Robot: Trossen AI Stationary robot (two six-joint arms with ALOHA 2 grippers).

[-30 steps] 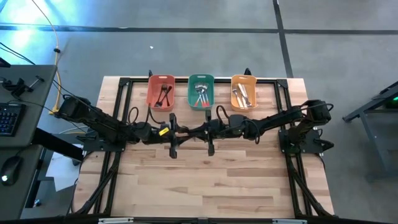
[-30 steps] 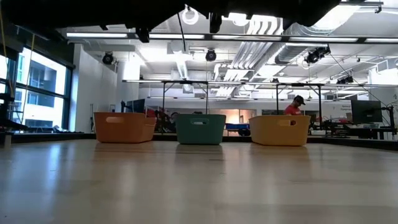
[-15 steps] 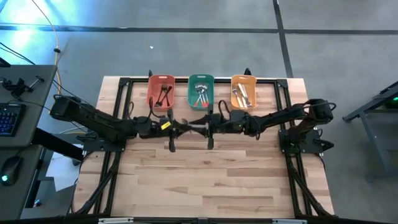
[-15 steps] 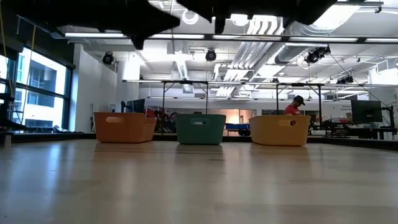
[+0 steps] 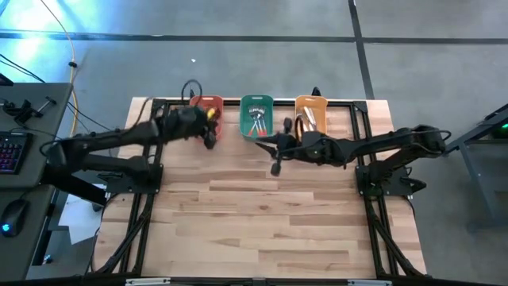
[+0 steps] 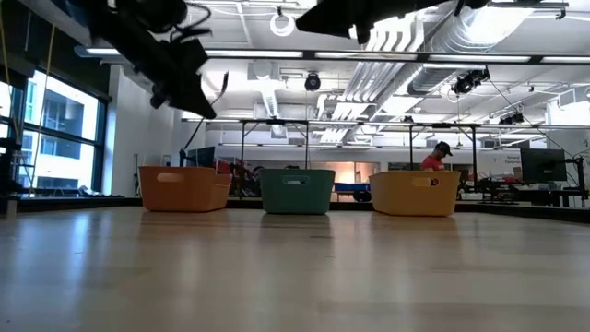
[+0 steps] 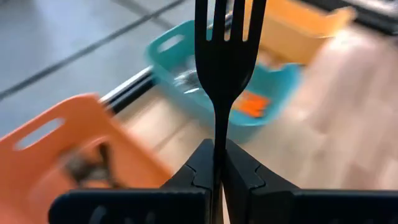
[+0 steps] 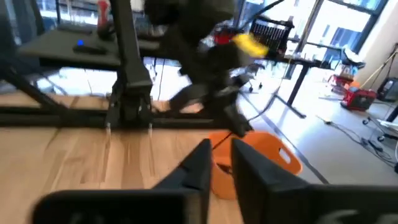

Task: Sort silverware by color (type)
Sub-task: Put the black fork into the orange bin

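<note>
My left gripper (image 5: 208, 133) hovers over the near end of the red bin (image 5: 208, 105), shut on a black fork (image 7: 217, 62). It shows high in the low view, the left gripper (image 6: 180, 74). My right gripper (image 5: 275, 163) hangs over the table just near of the green bin (image 5: 256, 117), its fingers a narrow gap apart and holding nothing, the right gripper (image 8: 222, 155). Dark-handled pieces lie in the red bin, silver ones in the green bin, and light-handled ones in the orange bin (image 5: 310, 115). My left gripper pinches the black fork by its handle (image 7: 216, 134) between the two fingers. The fork runs on along the fingers and sticks out past their tips, tines (image 7: 229, 18) farthest from them. It is lifted clear of table and bins.
The three bins stand in a row at the table's far edge, inside a black frame (image 5: 159, 107). They show side by side in the low view, the red bin (image 6: 184, 188), green bin (image 6: 297, 191) and orange bin (image 6: 415, 193). A person (image 6: 435, 159) sits far off in the room behind.
The two grippers were close together over the table's middle. My left gripper has swung away toward the far and left, carrying the fork to above the red bin. My right gripper has shifted a little toward the far edge and right.
</note>
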